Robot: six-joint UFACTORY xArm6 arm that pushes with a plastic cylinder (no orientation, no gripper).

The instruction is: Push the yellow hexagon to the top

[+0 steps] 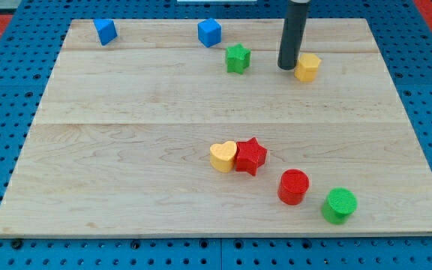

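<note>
Just right of my tip [286, 67] sits the yellow hexagon [307, 67]

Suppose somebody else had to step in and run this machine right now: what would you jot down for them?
My tip: rod down on the board near the view's top, just left of the yellow hexagon, touching or nearly so.
Yellow hexagon: already in the top part of the board, not at the top edge.
Nearby: green star to the tip's left, blue cube further up-left.
Done: hexagon sits high up.
Left: probably get below the hexagon and nudge it towards the top edge.
</note>
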